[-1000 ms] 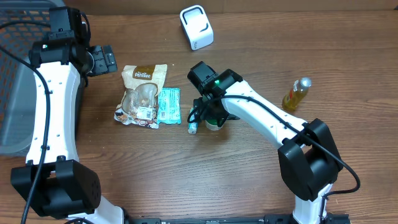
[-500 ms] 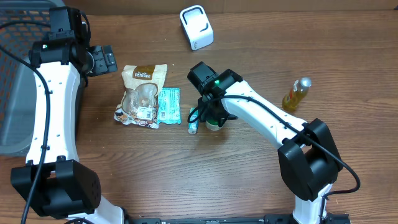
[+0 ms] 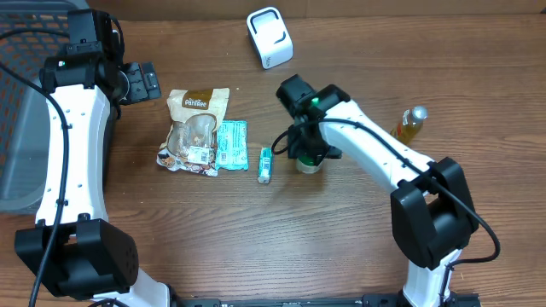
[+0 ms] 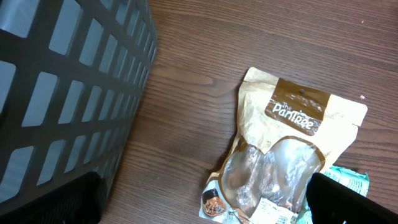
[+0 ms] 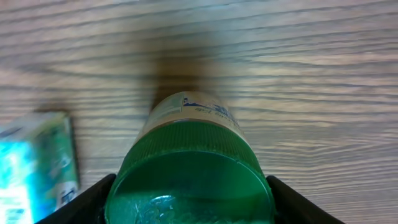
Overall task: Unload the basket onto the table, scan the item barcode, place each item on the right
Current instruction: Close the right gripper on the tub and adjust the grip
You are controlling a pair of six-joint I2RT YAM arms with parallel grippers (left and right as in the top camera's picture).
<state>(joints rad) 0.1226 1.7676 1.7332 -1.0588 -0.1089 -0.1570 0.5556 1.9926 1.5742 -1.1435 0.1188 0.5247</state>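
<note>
Wooden bench (image 3: pixel 213 230) fills the overhead frame.

Dark grid-walled basket (image 3: pixel 15 128) sits on the left edge, upper to middle. In the left wrist view its wall takes the whole upper left.

Left arm (image 3: pixel 72 145) runs up the left side, white links and black joints. The left gripper (image 3: pixel 150 82) is upper left, just right of the basket and just left of the pouch's top corner. Its jaws are released, spread wide, nothing between them.

Right arm (image 3: pixel 384 162) reaches from lower right to frame centre. The right gripper (image 3: pixel 309 153) points down at the bench, jaws clenched on the green-lidded jar (image 5: pixel 189 180). Right wrist view shows a dark finger (image 5: pixel 74 202) at each side of the lid. Looks like contact on both sides, though the frame edge cuts the tips off.

Tan Pantree snack pouch (image 3: pixel 196 128) lies flat, left of centre.

White scanner (image 3: pixel 270 37) stands at top centre, well apart from the jar.

Teal packet (image 3: pixel 230 145) lies flat against the pouch's right edge.

Yellow bottle (image 3: pixel 408 128) stands at the right, beside the right arm's white link.

The jar is upright at frame centre, under the right gripper.

Small teal-and-white tube (image 3: pixel 265 165) lies flat between the packet and the jar, touching neither.
</note>
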